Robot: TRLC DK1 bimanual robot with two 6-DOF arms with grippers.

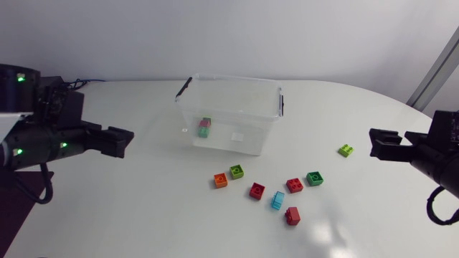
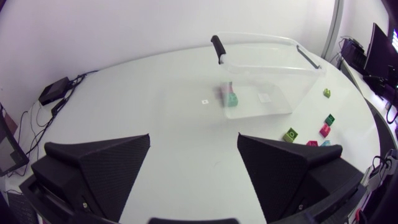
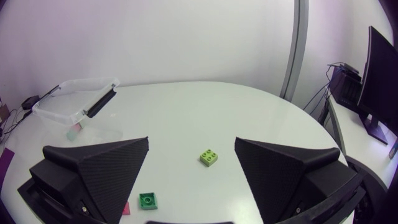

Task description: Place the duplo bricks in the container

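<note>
Where the clear container (image 1: 229,81) stands open-topped at the far middle of the table (image 1: 143,208), a pink brick (image 1: 206,123) and a teal brick (image 1: 204,132) lie inside it, touching, near its left wall. Black latches sit at its two short ends.

In front of the container, a loose group of bricks lies on the table, each apart from the next:
- an orange brick (image 1: 220,180) just beside an olive brick (image 1: 237,172)
- a red brick (image 1: 257,190)
- a light blue brick (image 1: 277,201)
- a second red brick (image 1: 294,185) near a dark green brick (image 1: 314,178)
- a third red brick (image 1: 292,216), nearest the front edge

A lime brick (image 1: 346,150) lies alone off to the right, between the group and the right end effector (image 1: 376,143).

The right end effector has its fingers spread and holds nothing. In its wrist view the lime brick (image 3: 209,157) lies ahead of the gap and the dark green brick (image 3: 148,199) lies closer in.

The left end effector (image 1: 122,141) hangs left of the container, fingers spread and holding nothing. A broad stretch of bare table lies between it and the container wall (image 2: 273,74). Bare table also runs along the front edge and behind the container.
</note>
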